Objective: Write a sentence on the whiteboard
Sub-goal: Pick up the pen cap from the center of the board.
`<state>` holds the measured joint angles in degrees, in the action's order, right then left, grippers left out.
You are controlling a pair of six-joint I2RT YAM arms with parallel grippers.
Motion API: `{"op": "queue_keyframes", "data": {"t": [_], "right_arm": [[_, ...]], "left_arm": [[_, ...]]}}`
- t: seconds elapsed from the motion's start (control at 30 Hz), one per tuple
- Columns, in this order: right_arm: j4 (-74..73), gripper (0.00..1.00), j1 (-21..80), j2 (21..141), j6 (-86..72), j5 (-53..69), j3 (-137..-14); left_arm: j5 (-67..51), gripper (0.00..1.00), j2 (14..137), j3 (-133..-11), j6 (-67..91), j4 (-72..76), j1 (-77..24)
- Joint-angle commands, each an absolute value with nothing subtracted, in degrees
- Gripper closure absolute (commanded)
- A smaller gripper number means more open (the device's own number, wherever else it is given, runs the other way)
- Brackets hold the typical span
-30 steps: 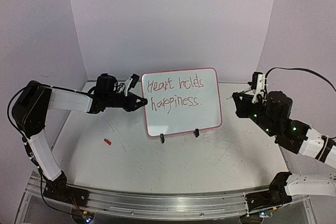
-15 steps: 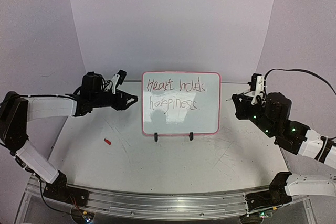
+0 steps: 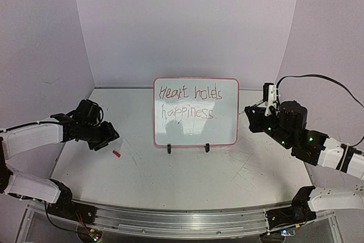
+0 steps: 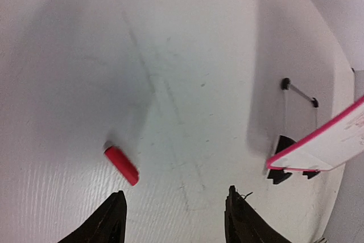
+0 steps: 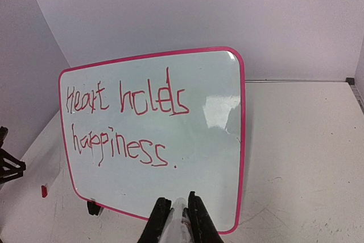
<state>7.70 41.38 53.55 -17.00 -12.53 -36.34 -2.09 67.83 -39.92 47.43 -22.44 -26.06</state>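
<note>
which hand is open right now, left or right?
The left hand: its fingers stand apart with nothing between them. The right hand is closed on a whitish pen.

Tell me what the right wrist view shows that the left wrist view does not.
Only the right wrist view: the red words "Heart holds happiness." on the whiteboard, and the right gripper shut on a pale pen. Only the left wrist view: a wire prop. Both: the open, empty left gripper, the whiteboard's pink rim, the red cap, the table.
</note>
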Motion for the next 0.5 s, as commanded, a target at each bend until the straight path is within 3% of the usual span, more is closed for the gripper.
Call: {"op": "queue_keyframes", "data": {"t": [0.0, 0.47], "right_arm": [[11.5, 1.0, 41.22, 53.79, -17.36, -11.01, -35.45], [11.87, 1.0, 41.22, 51.51, -18.16, -10.73, -33.14]], "left_arm": [[5.5, 0.41, 71.98, -40.97, 58.87, -33.33, -27.55], [8.87, 0.48, 91.59, -49.33, 67.96, -32.85, -32.4]]}}
